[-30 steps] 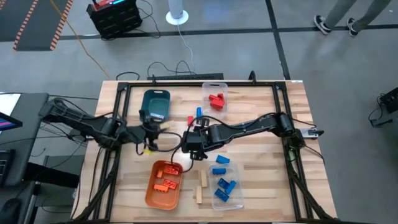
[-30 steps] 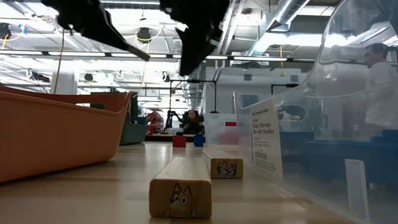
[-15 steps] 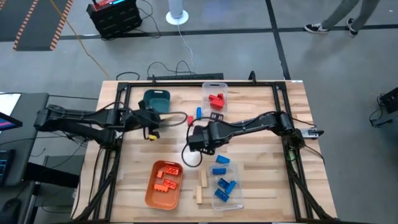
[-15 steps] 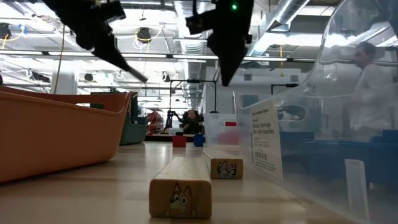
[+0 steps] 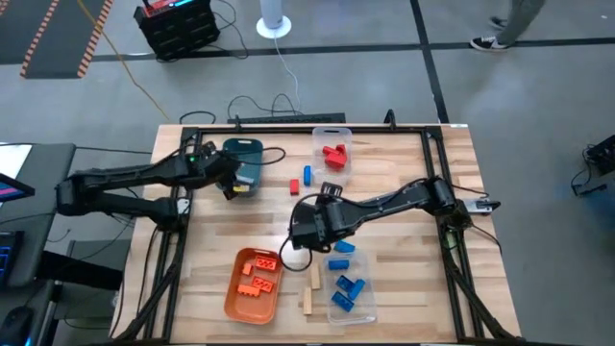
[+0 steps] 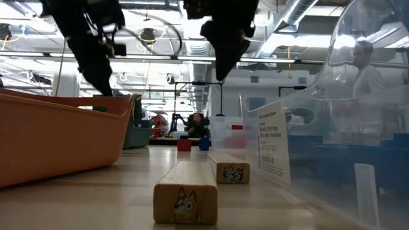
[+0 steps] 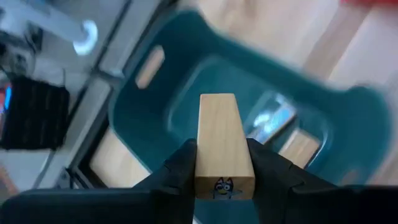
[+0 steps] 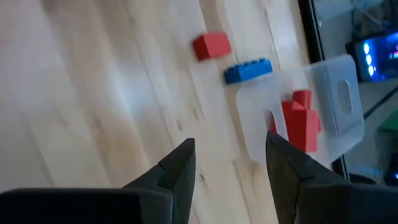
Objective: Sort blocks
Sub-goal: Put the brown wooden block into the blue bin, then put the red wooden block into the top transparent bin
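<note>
My left gripper (image 7: 222,163) (image 5: 232,185) hovers over the teal tray (image 7: 186,106) (image 5: 242,157), shut on a light-wood block (image 7: 221,134). My right gripper (image 8: 229,150) (image 5: 302,232) is open above bare table near the middle, touching nothing. A loose red block (image 8: 211,45) (image 5: 295,185) and a loose blue block (image 8: 247,71) (image 5: 307,174) lie flat on the table beyond it. Two more wood blocks (image 5: 314,277) (image 6: 185,191) lie between the orange tray (image 5: 255,285) and the clear bin of blue blocks (image 5: 348,290). My left gripper pinches the wood block between its two fingers (image 7: 181,167), one on each long side, near the end that bears a small printed face (image 7: 224,185). The fingers lie along the block. It is lifted clear, its free end (image 7: 217,102) pointing out over the teal tray.
A clear bin with red blocks (image 5: 332,154) (image 8: 301,121) stands at the far edge. The orange tray holds orange blocks. A blue block (image 5: 344,247) lies beside the blue bin. Dark frame rails run down both table sides. A person (image 6: 367,70) stands beyond the table.
My left gripper has carried the wood block from mid-table toward the far edge and now hangs over the teal tray, still shut on it. My right gripper has shifted a little to the right and stays open.
</note>
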